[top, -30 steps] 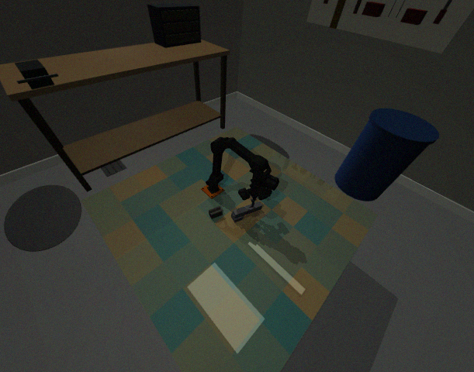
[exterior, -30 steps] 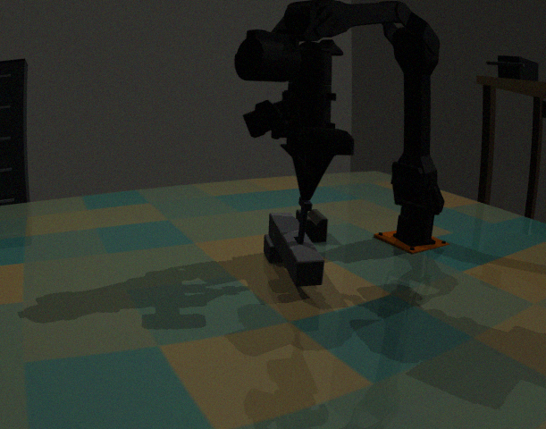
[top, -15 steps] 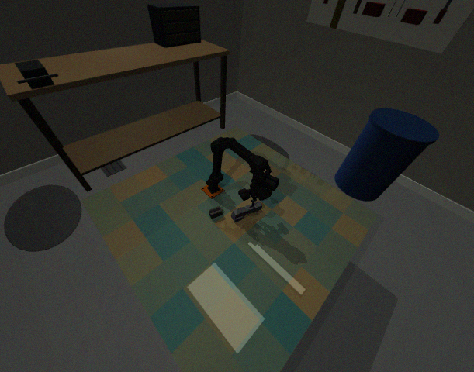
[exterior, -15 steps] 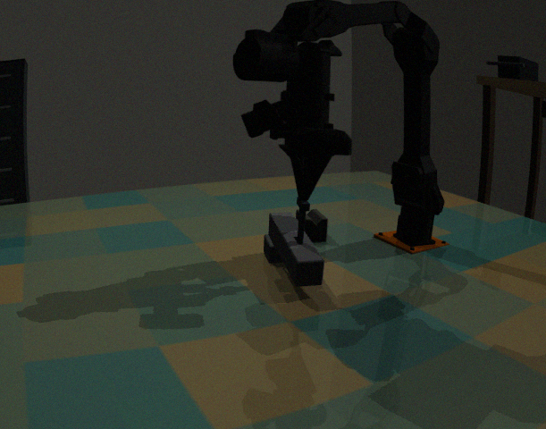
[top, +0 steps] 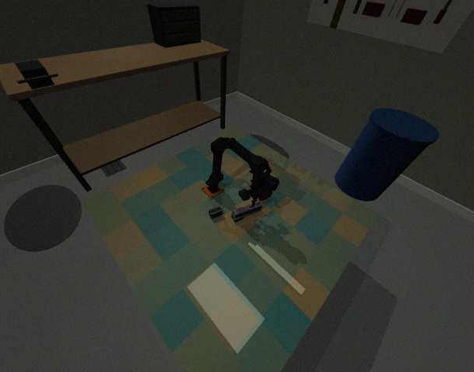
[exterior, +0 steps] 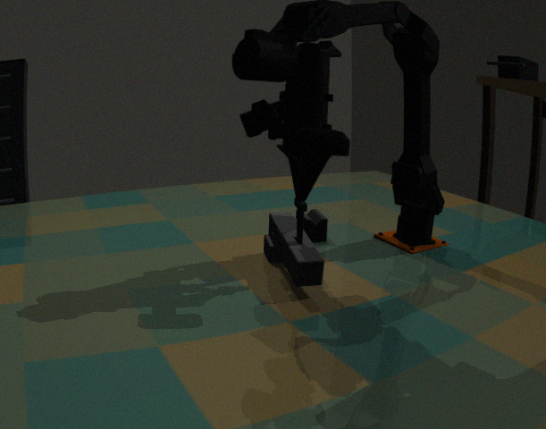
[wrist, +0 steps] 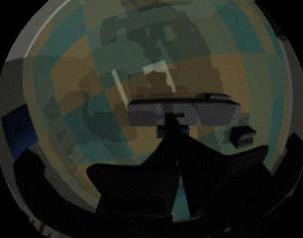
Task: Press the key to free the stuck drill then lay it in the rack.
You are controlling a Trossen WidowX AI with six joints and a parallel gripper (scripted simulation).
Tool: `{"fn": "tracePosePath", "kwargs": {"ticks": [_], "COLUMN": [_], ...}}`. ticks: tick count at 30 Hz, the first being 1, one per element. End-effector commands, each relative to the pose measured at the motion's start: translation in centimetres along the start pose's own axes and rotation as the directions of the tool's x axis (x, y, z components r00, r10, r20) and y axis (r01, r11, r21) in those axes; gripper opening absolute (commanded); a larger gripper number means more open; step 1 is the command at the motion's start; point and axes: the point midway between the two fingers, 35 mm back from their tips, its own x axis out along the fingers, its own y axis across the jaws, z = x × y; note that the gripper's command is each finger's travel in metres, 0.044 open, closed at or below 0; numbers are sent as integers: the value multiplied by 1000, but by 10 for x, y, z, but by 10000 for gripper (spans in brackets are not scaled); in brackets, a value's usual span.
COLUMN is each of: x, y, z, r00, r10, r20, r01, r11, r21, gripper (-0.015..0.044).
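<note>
I'm looking into a dim workshop. At the upper left of the top view, a wooden-topped workbench (top: 128,60) (exterior: 517,85) is carrying a dark drawer cabinet (top: 176,25). At the upper right, a pale board (top: 437,36) on the wall is displaying red-and-dark tool shapes, and below it a blue drum (top: 383,156) (wrist: 20,131) is standing.

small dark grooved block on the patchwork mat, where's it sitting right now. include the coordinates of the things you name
In the top view, the small dark grooved block (top: 216,212) (exterior: 317,226) (wrist: 243,137) sits just left of the long grey block (top: 247,211) (exterior: 305,265) (wrist: 183,115), near the orange base plate (top: 205,190) (exterior: 383,237).
</note>
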Motion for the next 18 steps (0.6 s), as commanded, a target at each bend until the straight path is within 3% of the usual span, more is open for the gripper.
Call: {"fn": "tracePosePath", "kwargs": {"ticks": [1,18], "x": [10,17], "y": [0,-1], "z": [-4,-8], "r00": [1000,1000], "r10": [-6,-6], "r20": [-28,-28], "r01": [6,6], "r11": [1000,1000], "r21": [-2,-2], "gripper": [0,0]}}
